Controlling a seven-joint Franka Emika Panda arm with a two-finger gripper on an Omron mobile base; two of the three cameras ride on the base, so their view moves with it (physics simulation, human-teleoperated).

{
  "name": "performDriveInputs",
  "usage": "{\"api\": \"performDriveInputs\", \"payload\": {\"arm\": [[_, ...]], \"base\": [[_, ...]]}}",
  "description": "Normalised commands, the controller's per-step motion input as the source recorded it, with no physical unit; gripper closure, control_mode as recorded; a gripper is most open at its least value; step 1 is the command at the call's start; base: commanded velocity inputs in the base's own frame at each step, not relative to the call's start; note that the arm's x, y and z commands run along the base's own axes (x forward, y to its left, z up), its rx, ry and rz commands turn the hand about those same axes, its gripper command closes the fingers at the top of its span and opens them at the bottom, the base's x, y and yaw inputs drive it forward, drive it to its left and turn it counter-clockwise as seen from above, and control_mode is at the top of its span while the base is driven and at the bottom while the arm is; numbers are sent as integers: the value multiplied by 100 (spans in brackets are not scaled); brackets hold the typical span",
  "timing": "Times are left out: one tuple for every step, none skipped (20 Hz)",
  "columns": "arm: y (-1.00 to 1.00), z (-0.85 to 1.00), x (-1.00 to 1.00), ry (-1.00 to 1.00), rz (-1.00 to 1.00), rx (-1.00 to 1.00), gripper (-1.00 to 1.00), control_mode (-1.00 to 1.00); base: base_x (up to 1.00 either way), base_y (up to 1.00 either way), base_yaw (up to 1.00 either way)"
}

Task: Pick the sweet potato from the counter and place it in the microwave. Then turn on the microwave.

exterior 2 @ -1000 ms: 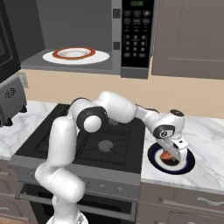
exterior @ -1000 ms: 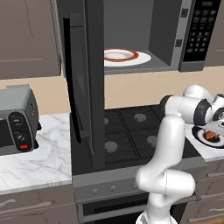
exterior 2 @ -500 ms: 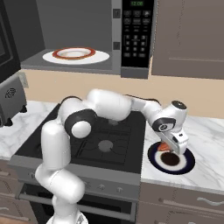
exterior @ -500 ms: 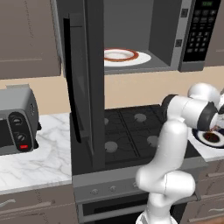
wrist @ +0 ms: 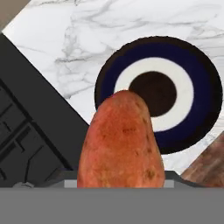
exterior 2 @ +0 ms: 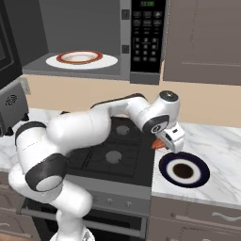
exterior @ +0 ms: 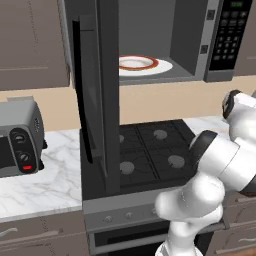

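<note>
Hand view: claw (exterior 2: 165, 141) clamped on sweet potato (wrist: 121, 142) above plate (wrist: 199, 83); lift clear of tabletop (exterior 2: 221, 141), carry level into open microwave (exterior 2: 84, 35).

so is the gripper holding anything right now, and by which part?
Yes: the gripper holds the sweet potato, lifted clear of the plate. It grips near one end; the exact contact is hidden.

Base views: behind arm, left and right, facing microwave (exterior: 165, 40) and stovetop (exterior 2: 113, 150) (shared). Hand view: close above worktop (wrist: 78, 39).
</note>
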Motion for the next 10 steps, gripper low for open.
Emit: {"api": "performDriveInputs", "payload": {"arm": [[94,77,-62,-13,0,-17,100,-100],[94,74,-67,-13,0,-17,100,-100],[92,69,-69,-12,0,-17,100,-100],[91,64,-69,-11,0,-16,100,-100],[91,59,-62,-8,0,-14,100,-100],[92,56,-49,-4,0,-11,100,-100],[94,54,-38,0,2,-8,100,-100],[92,54,-31,0,5,-5,100,-100],[93,56,-30,0,6,-5,100,-100],[84,62,-30,0,9,-3,100,-100]], "base": [[0,0,0],[0,0,0],[0,0,0],[0,0,0],[0,0,0],[0,0,0],[0,0,0],[0,0,0],[0,0,0],[0,0,0]]}}
